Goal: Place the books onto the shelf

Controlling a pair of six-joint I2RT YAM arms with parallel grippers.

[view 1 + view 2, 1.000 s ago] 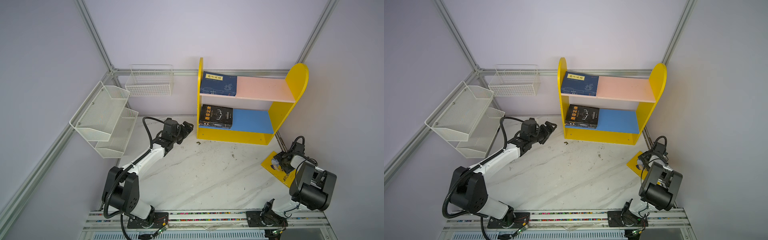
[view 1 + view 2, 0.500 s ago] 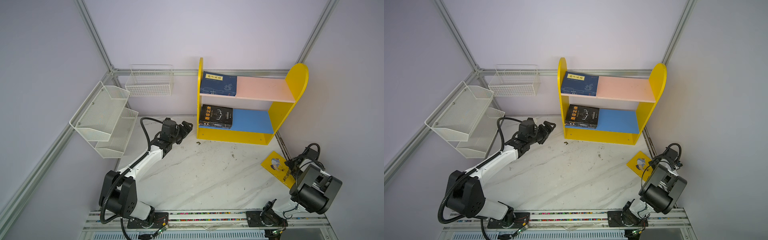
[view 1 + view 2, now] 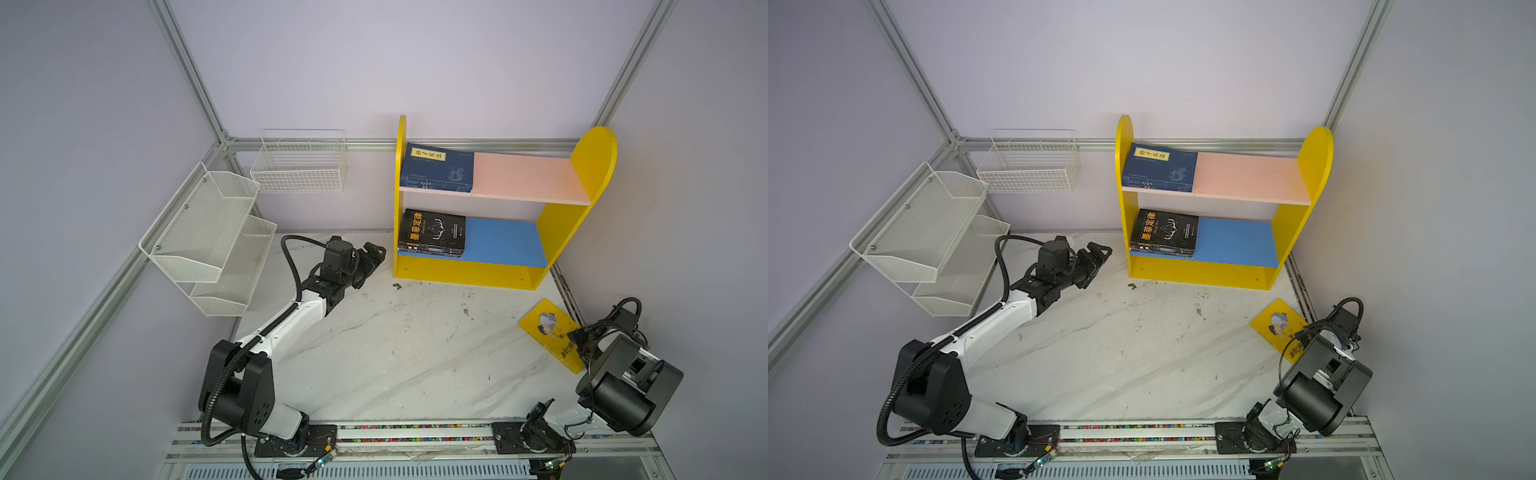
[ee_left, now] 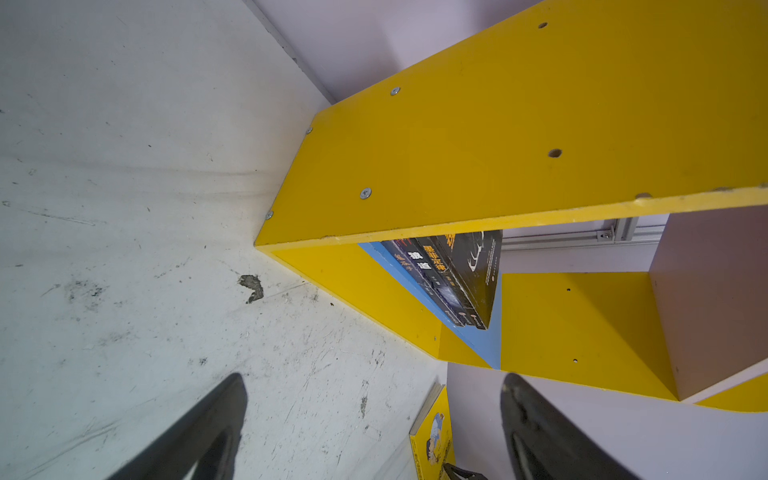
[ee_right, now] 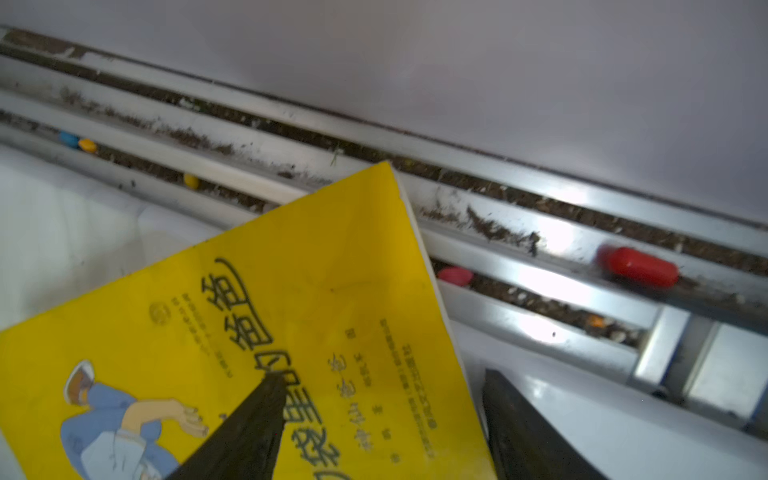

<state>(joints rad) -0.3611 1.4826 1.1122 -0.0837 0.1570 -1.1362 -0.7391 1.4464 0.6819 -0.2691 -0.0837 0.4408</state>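
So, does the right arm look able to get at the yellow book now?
Probably yes. The right gripper hangs right at the yellow book, jaws apart astride its edge, and nothing lies on the cover.

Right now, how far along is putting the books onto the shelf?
Done: a navy book lies on the pink board of the shelf, a black stack on the blue board. In hand: the right tool, open, straddles an edge of the yellow book on the table. Remaining: lifting and shelving that book. The left tool is open, empty.
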